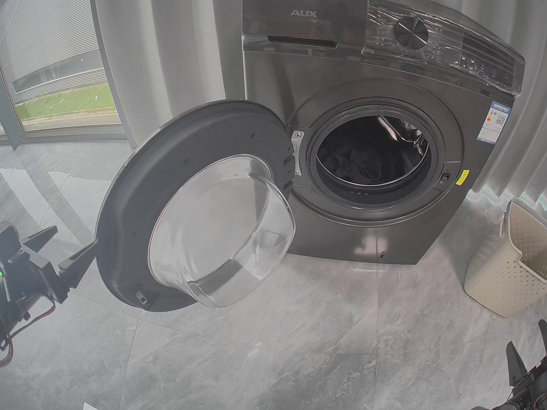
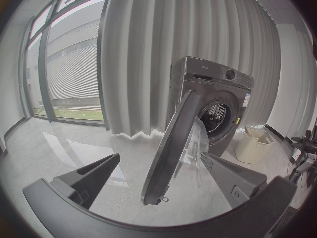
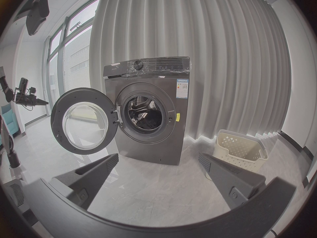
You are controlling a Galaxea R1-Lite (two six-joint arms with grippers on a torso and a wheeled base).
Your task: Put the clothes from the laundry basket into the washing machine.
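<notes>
clothes dark in the washing machine drum, door open. laundry basket beside it. my left gripper and right gripper both wide.

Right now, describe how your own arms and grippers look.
Both are matte black to dark grey. The left gripper has two pointed, wedge-shaped jaws; behind it sit a small green light and thin looping cables. The right gripper has the same wedge jaws, ribbed inner pads and a curved dark bar across the base.
</notes>
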